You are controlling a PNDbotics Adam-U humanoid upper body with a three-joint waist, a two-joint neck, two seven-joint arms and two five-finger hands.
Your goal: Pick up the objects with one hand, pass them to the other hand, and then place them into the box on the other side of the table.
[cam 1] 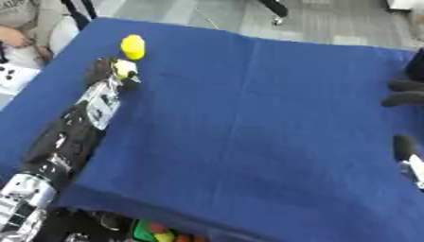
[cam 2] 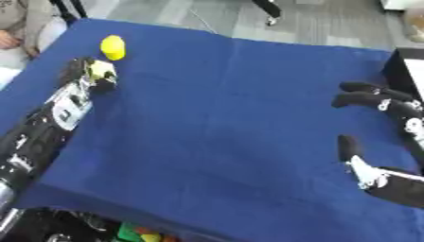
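On the blue table (cam 1: pixel 248 118), a yellow rounded object (cam 1: pixel 132 46) lies near the far left corner. Just in front of it, my left hand (cam 1: pixel 110 72) is curled round a second, pale yellow object (cam 1: pixel 125 68). My left arm stretches along the table's left side. My right hand (cam 2: pixel 383 101) hovers at the right edge, its fingers straight and spread, the thumb lower down, holding nothing. A dark box (cam 2: pixel 404 66) shows partly at the far right edge.
Below the table's front edge, a container with red, yellow and green items (cam 1: pixel 162 232) is visible. A person sits beyond the far left corner. Grey floor lies beyond the far edge.
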